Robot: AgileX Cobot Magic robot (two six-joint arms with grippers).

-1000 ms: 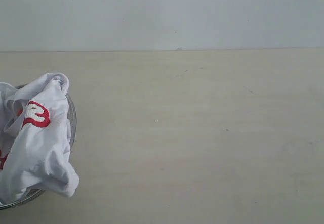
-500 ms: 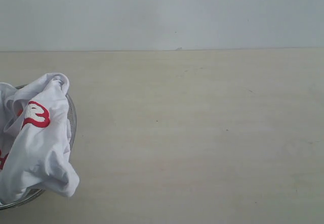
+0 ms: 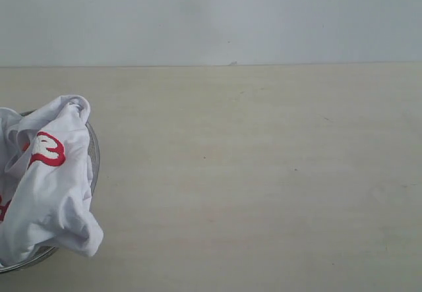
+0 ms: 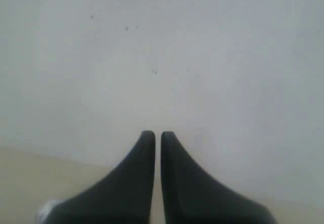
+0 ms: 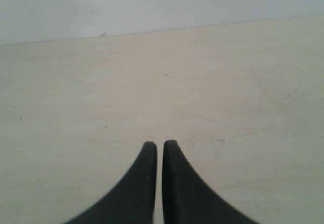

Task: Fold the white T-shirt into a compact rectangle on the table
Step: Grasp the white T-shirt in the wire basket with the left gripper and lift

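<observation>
The shirt lies crumpled at the left edge of the exterior view, heaped in and over a round wire basket that stands on the worktop. Its folds spill over the basket's near rim, and a piece of red lettering shows on the upper folds. It is bunched, not spread or folded. The worktop runs wide and pale to the right and back to a grey-white wall.

The left claw is closed, its two dark fingers side by side with only a thin slit between the tips, and nothing is gripped between them. Its camera looks mostly at the wall, with a strip of worktop low down. A small pale blur beside the base of one finger is too unclear to name. The right claw is likewise closed and empty, held over the worktop and pointing toward the wall.

Neither claw touches the shirt. Both are outside the exterior view, so how far the shirt sits from either cannot be told; the basket is on the left arm's side
</observation>
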